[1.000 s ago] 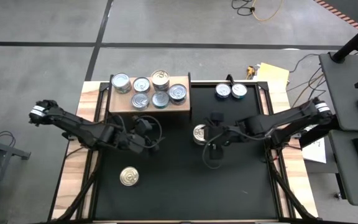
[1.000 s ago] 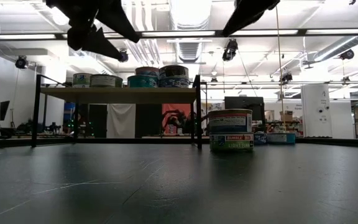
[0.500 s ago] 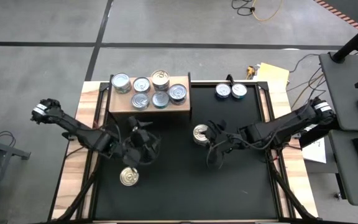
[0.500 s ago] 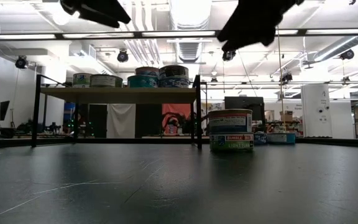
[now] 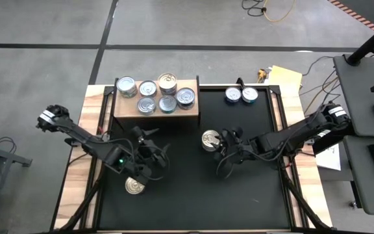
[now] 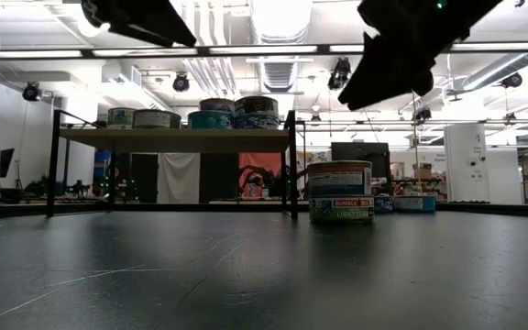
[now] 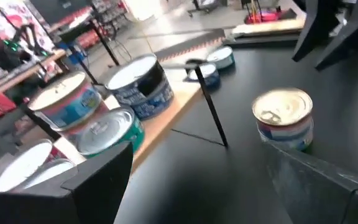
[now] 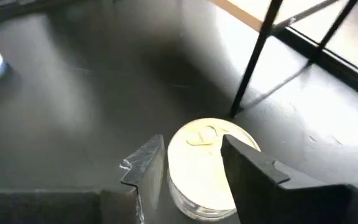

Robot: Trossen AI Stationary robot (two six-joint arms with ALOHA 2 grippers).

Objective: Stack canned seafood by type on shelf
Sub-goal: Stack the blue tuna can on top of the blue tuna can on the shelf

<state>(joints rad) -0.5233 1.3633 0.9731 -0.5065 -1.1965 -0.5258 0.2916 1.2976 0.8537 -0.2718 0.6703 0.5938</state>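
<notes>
A: Gold-top can [image 5: 208, 140] stands upright mid-table, axis vertical, right of the shelf [image 5: 156, 108]. Right gripper [image 8: 191, 168] over it, fingers apart either side, not clamped.
B: Left gripper [image 5: 149, 159]?
A: Jaws wide, empty, high above the table.
B: Surface, room?
A: Black table [image 5: 252, 201], workshop behind, ceiling strip lights. Label reads "LIGHT TUNA".

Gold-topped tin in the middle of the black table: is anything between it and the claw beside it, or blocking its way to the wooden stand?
Nothing visible does. The right gripper has its open fingers either side of the gold-topped round metal tin. Between the tin and the light-brown wooden shelf lies only bare black table.
</notes>
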